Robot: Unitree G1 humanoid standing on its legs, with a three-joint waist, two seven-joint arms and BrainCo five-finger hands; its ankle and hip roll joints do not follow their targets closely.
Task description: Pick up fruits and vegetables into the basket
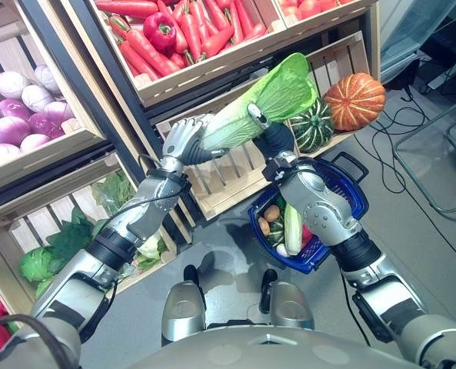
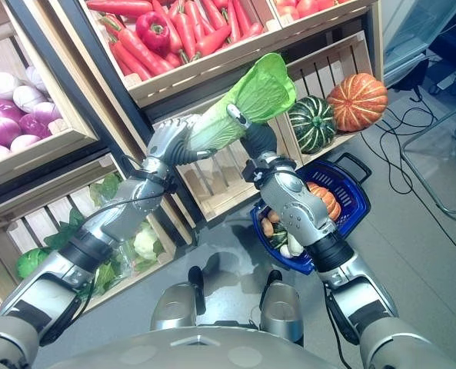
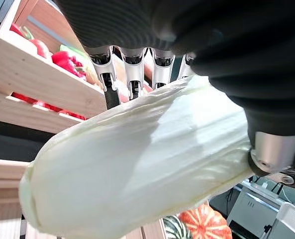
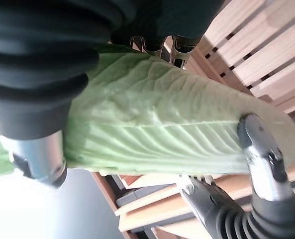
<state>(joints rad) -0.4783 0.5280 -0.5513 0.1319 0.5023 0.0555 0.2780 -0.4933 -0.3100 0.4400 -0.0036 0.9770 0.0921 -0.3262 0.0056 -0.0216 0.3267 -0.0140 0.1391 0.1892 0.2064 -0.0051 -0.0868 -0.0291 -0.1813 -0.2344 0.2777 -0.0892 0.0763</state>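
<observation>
Both your left hand [image 1: 183, 141] and right hand [image 1: 267, 132] are clasping the napa cabbage [image 1: 262, 101]; it's likely light, with a stiff stalk end and crushable leaves at 2 o'clock, so keep the grip low.

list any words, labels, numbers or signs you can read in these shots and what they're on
There is no readable text in any view.
The wooden crates show bare slats with no labels or price signs.
The blue basket carries no print that can be seen.
The napa cabbage, held by the left hand and the right hand, has no sticker.
</observation>
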